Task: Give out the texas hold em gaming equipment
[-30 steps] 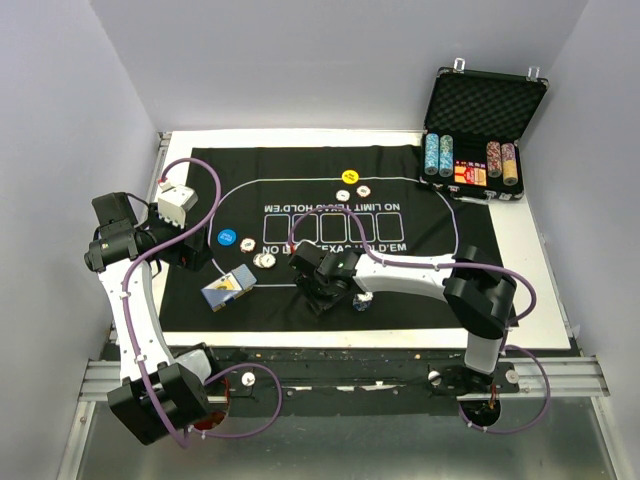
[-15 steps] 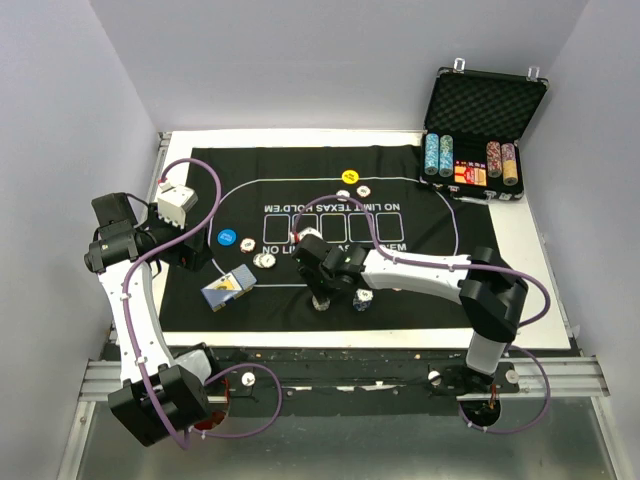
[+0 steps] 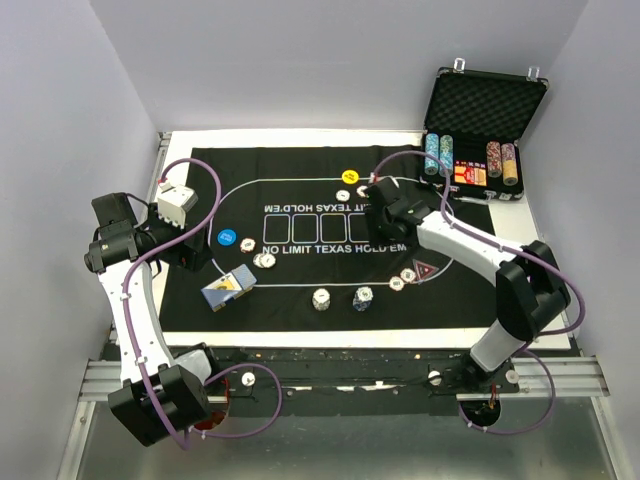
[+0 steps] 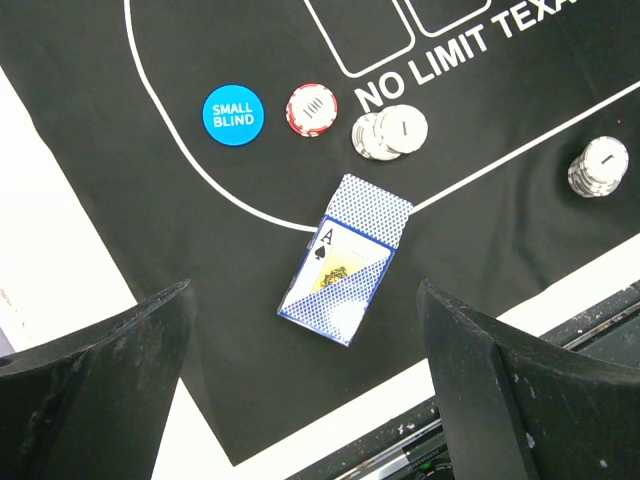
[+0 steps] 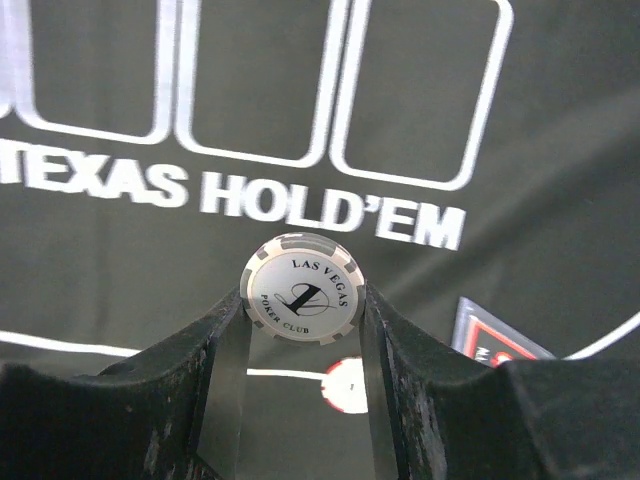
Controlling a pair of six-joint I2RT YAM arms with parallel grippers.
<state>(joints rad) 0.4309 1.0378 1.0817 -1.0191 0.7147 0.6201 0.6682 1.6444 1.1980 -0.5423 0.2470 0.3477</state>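
The step in hand looks like dealing out chips. The right gripper holds a single chip above the mat, near the printed words on its right half. Its fingers stand about half apart and pinch the white chip by its rim, so it lies roughly flat with its face to the wrist camera. From above the arm hides the chip, and I cannot tell how high it hangs.

The next move probably calls for lowering the chip to a seat that lacks chips. It should come close to the felt before the fingers let go, since a chip released high up may roll. Two stacks sit along the near line.

The left gripper hangs over the deck box at the mat's near left corner. It is spread as wide as it goes, holding and touching nothing.
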